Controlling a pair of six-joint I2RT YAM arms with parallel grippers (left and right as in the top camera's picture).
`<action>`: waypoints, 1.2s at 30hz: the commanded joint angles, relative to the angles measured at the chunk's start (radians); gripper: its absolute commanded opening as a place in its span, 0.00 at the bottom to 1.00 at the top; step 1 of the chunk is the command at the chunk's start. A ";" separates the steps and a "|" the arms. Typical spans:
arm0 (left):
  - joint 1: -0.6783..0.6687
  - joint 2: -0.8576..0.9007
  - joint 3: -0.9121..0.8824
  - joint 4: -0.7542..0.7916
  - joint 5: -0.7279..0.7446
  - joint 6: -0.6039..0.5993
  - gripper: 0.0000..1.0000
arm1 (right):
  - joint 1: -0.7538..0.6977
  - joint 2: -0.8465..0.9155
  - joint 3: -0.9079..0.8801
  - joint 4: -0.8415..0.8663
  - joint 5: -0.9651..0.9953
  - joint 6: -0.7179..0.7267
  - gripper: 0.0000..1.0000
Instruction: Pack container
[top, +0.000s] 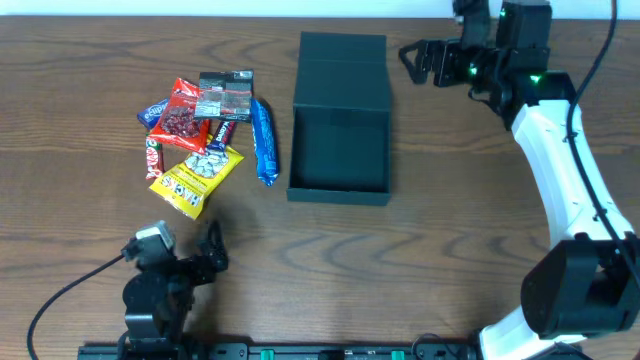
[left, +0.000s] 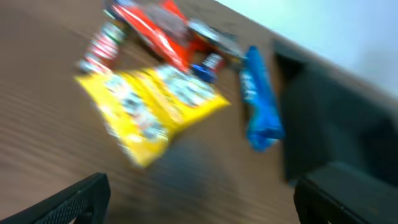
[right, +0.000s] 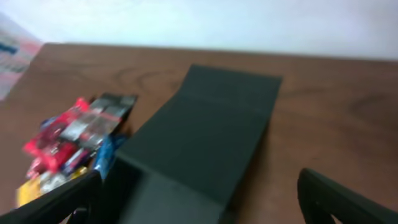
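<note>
Dark square box (top: 338, 150) sits open mid-table, lid folded back, ready for filling. Snack packets (top: 205, 140) are heaped just left. Both hands empty, fingers spread: left gripper (left: 199, 196) facing the snacks, right gripper (top: 412, 62) beside the lid.
</note>
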 joint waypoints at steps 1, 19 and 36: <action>-0.003 -0.006 -0.018 0.003 0.172 -0.255 0.95 | 0.008 -0.005 0.006 -0.049 -0.166 -0.005 0.99; -0.003 -0.006 -0.018 0.382 0.224 -0.370 0.95 | 0.024 -0.005 0.005 -0.130 -0.241 0.124 0.99; -0.003 0.437 0.087 0.611 0.129 -0.340 0.96 | 0.001 -0.005 0.006 0.347 -0.143 0.172 0.99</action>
